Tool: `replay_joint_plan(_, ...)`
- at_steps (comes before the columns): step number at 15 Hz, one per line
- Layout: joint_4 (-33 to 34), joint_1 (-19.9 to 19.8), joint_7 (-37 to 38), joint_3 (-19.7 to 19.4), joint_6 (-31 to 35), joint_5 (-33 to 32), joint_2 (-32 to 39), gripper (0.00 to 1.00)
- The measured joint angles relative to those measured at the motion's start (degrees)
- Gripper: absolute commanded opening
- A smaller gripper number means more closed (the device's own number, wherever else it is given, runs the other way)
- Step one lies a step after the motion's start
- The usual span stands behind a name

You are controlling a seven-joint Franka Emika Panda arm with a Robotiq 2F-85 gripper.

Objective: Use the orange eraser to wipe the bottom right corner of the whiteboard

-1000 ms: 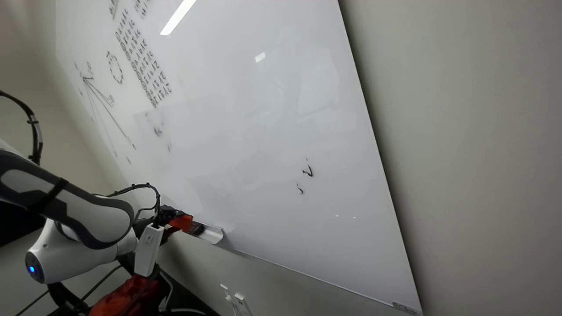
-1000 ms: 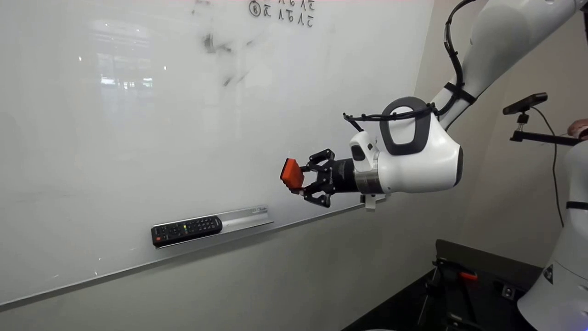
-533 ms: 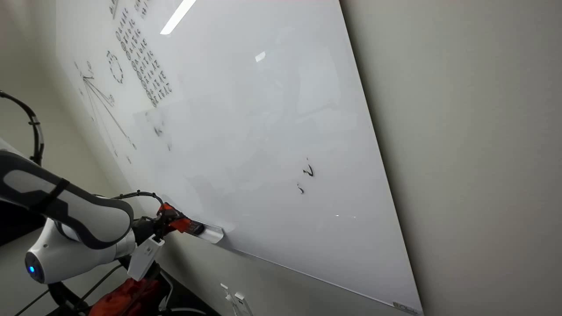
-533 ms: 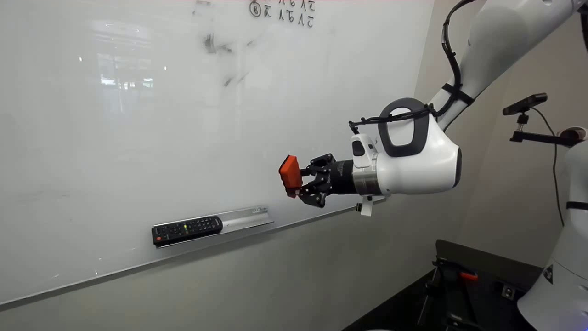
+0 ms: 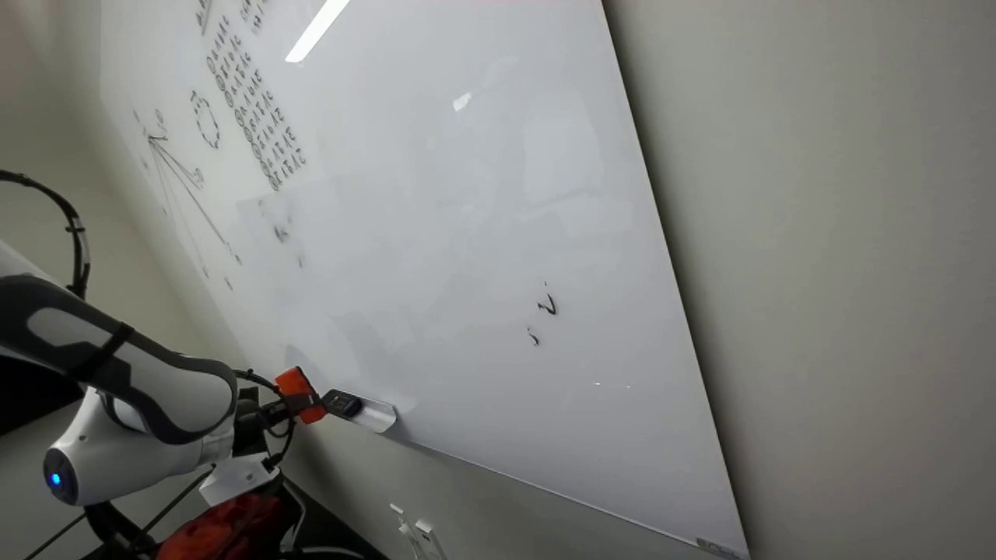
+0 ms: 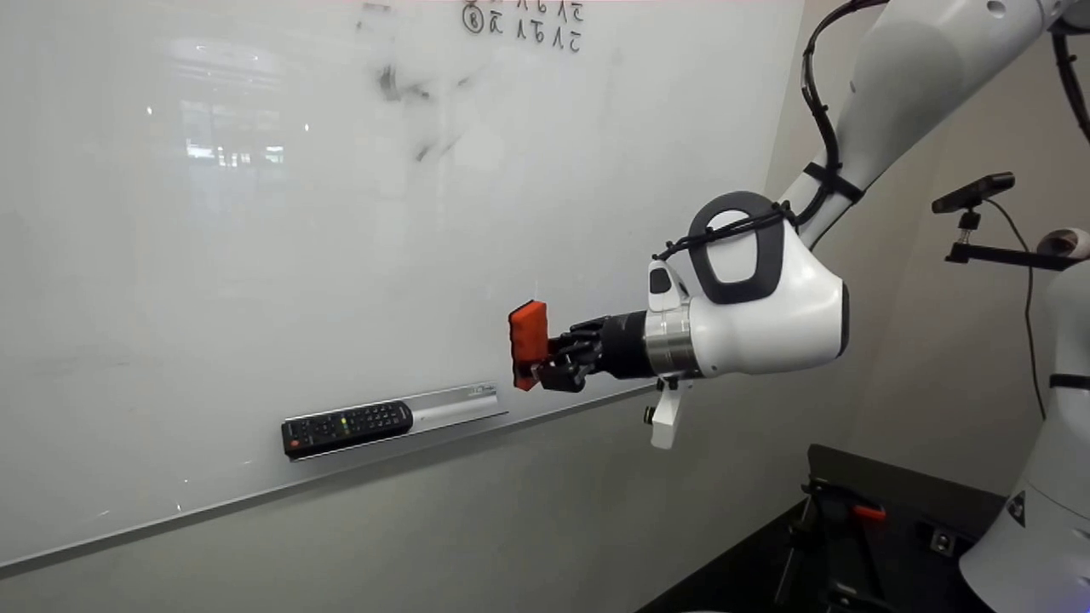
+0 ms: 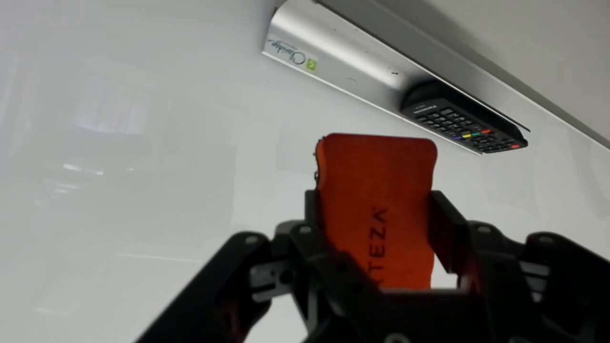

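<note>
In the wrist view we see the orange eraser (image 7: 376, 190) almost face-on: a rectangular block, deep orange-red, with rounded corners and a flat broad face. Dark capitals run lengthwise along that face; we can read TEZA, and the letter at the foot is partly hidden behind the black gripper (image 7: 376, 209). Down the left edge we make out a narrow strip of its side and, at the upper part, a dark, ragged fringe. The gripper is clamped on it: the fingers (image 7: 448, 228) pinch the block across its width, one against each long side, with its upper end jutting past them toward the silver tray (image 7: 333, 52), where a remote control (image 7: 457, 119) lies. In an exterior view the eraser (image 6: 530, 332) looks brighter and stands nearly upright, a thin dark layer edging the side turned toward the whiteboard (image 6: 298, 281); here it appears up and to the right of the tray. In an exterior view the eraser (image 5: 294, 381) leans, and a finger crosses its middle with orange showing on both sides. It is in front of the whiteboard, but we cannot tell whether it touches the white surface. A small black scribble (image 5: 547, 305) marks the whiteboard well apart from it.
</note>
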Motion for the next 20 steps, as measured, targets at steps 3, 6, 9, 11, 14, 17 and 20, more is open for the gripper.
replay_joint_plan(3,1.7,-2.0,1.5,3.4,4.7,2.4,0.1,0.55)
replay_joint_plan(6,1.4,-1.4,1.5,2.6,4.6,2.4,0.4,0.30)
replay_joint_plan(9,1.5,-1.4,1.5,2.1,4.6,3.2,0.6,0.30)
replay_joint_plan(11,2.5,-2.4,1.5,3.4,5.9,6.9,0.6,0.30)
replay_joint_plan(14,5.2,-4.8,1.5,5.2,10.4,12.3,0.3,0.30)
replay_joint_plan(17,7.3,-6.6,1.5,4.1,17.3,15.8,0.0,0.30)
replay_joint_plan(20,8.4,-9.3,1.5,3.1,22.1,16.7,0.0,0.30)
